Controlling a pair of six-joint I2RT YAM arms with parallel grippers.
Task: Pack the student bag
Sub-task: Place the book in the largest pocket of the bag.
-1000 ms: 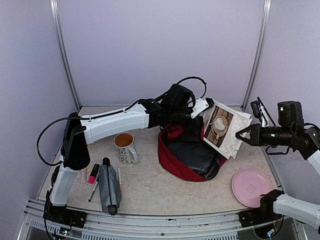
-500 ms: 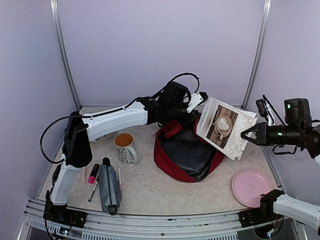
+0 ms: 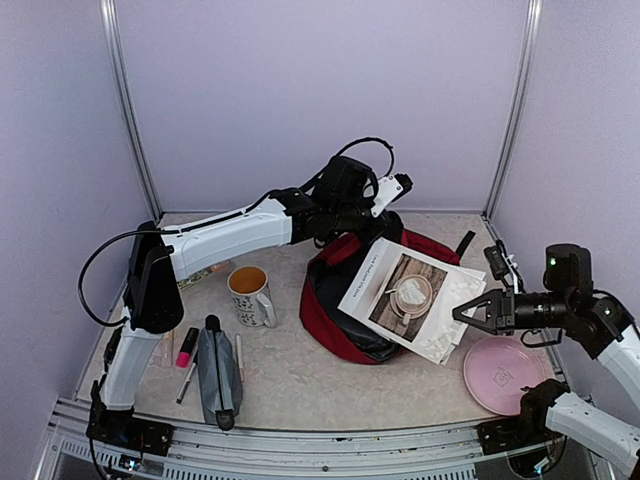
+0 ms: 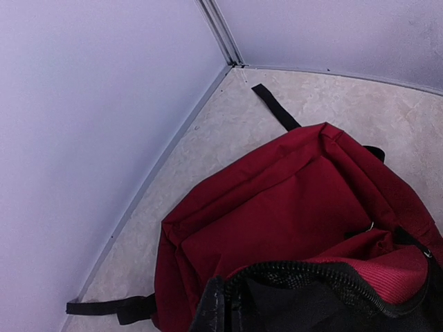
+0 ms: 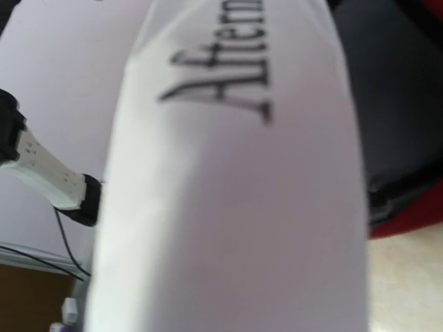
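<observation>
Arms: I count two. The left reaches far across to the back of the table; the right is bent in from the right side.
Student bag [image 3: 318, 305]: one, dark red, lying mid-table right of centre with its mouth gaping and black lining showing. My left wrist view looks over its red back panel [image 4: 277, 214] and a black strap lying toward the far corner.
Left gripper [image 3: 372, 218]: closed at the bag's raised upper rim. As far as I can see it pinches the edge of the opening; the fingers themselves are hidden.
Booklet [image 3: 400, 298]: one, white, with a coffee-cup photo on the cover, tilted over the bag's mouth. It fills my right wrist view [image 5: 228, 207] as blurred print.
Right gripper [image 3: 466, 312]: clamped on the booklet's right edge.
Pencil pouch [image 3: 218, 375]: one, grey, near the front left.
Plate [image 3: 503, 372]: one, pink, front right, apart from the bag.
Mug [image 3: 250, 293]: one, upright, left of the bag.
Pens: two, one either side of the pouch.
Highlighter [image 3: 187, 347]: one, pink, just left of the pouch.
Surface: pale marbled tabletop [image 3: 300, 370].
Room: lilac walls [image 3: 320, 90], with two metal posts at the back corners.
</observation>
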